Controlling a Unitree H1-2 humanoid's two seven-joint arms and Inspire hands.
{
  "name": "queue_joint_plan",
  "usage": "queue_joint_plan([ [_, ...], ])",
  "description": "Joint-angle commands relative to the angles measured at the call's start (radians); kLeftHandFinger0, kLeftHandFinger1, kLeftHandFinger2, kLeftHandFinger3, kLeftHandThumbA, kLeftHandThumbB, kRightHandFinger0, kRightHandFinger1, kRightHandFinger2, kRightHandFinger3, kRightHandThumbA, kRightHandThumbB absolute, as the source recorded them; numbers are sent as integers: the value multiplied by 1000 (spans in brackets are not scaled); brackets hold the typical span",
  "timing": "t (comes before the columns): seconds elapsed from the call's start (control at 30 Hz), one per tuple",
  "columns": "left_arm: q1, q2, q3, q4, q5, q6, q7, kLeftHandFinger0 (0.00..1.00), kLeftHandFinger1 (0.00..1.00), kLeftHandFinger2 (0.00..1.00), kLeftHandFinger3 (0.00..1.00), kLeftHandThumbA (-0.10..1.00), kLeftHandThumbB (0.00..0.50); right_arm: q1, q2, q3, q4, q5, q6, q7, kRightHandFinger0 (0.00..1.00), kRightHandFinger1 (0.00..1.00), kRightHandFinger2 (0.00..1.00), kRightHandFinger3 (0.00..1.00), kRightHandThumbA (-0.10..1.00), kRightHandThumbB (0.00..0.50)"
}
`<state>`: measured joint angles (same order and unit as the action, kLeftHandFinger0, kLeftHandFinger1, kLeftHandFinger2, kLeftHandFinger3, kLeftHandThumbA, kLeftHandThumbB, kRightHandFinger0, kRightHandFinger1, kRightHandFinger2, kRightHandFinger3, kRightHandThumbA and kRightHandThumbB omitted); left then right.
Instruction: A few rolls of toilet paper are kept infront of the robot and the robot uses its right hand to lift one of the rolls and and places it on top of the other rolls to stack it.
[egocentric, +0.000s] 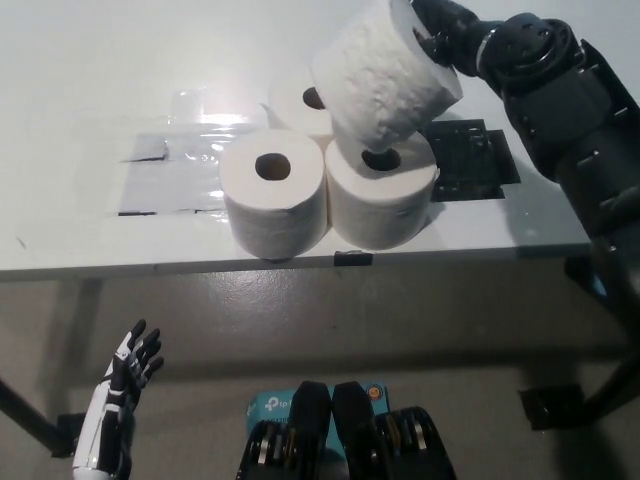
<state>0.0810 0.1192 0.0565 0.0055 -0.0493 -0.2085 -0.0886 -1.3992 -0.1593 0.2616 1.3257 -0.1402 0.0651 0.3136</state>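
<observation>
Three white toilet rolls stand on end close together on the white table (90, 60): a front left roll (273, 190), a front right roll (382, 196) and a back roll (298, 103), partly hidden. My black right hand (447, 30) is shut on a fourth roll (383, 72), held tilted in the air just above the front right and back rolls. Whether it touches them I cannot tell. My white left hand (122, 390) rests low at the lower left, below the table, fingers apart and holding nothing.
A black patch (468, 158) lies on the table to the right of the rolls, and grey tape strips (165, 180) to their left. The table's front edge (300, 262) runs just before the front rolls. Floor shows below.
</observation>
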Motion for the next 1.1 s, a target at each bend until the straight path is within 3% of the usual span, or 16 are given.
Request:
queue_joint_plan([
  [0.0,-12,16,-1,-33,11,-13,-2,1000,1000,1000,1000,1000,74,-87,13,24,-2,-44,-60,-3,0,285,584,568,781,14],
  [0.3,-15,16,-4,-37,-5,-8,-12,1000,1000,1000,1000,1000,57,-101,35,55,18,-82,-62,-22,19,329,614,568,834,36],
  [0.53,-12,16,-6,-45,0,-1,-9,1000,1000,1000,1000,1000,66,-109,42,91,29,-128,-116,-37,0,213,498,429,860,33],
  [0.6,-17,16,-5,-47,2,1,-9,1000,1000,1000,1000,1000,67,-125,41,108,33,-144,-112,-42,11,244,535,483,874,46],
  [0.67,-17,16,-6,-50,5,7,-7,1000,1000,1000,1000,1000,70,-136,42,122,36,-157,-94,-45,72,363,663,654,921,64],
  [0.7,-17,16,-6,-52,4,7,-8,1000,1000,1000,1000,1000,69,-141,41,132,34,-169,-96,-51,95,373,680,703,928,66],
  [0.73,-16,16,-6,-53,4,7,-8,1000,1000,1000,1000,1000,68,-142,40,133,34,-172,-97,-52,90,370,680,719,930,66],
  [0.77,-18,17,-6,-54,5,11,-8,1000,1000,1000,1000,1000,69,-146,38,142,33,-181,-100,-55,149,426,732,765,942,61],
  [0.83,-19,19,-5,-52,6,11,-8,1000,1000,1000,1000,1000,77,-151,36,142,30,-181,-89,-53,111,392,687,749,937,57],
  [0.9,-19,19,-5,-52,6,10,-8,1000,1000,1000,1000,1000,75,-159,34,143,30,-186,-73,-53,129,413,714,795,935,49],
  [1.0,-17,19,-7,-54,18,7,-3,1000,1000,1000,1000,1000,65,-165,33,156,32,-206,-76,-60,64,370,684,790,936,48],
  [1.03,-16,18,-7,-58,17,12,-4,1000,1000,1000,1000,1000,66,-168,31,175,30,-227,-79,-67,88,348,632,741,966,55],
  [1.07,-17,18,-7,-59,17,13,-4,1000,1000,1000,1000,1000,68,-168,29,180,27,-232,-83,-73,87,300,519,577,947,73],
])
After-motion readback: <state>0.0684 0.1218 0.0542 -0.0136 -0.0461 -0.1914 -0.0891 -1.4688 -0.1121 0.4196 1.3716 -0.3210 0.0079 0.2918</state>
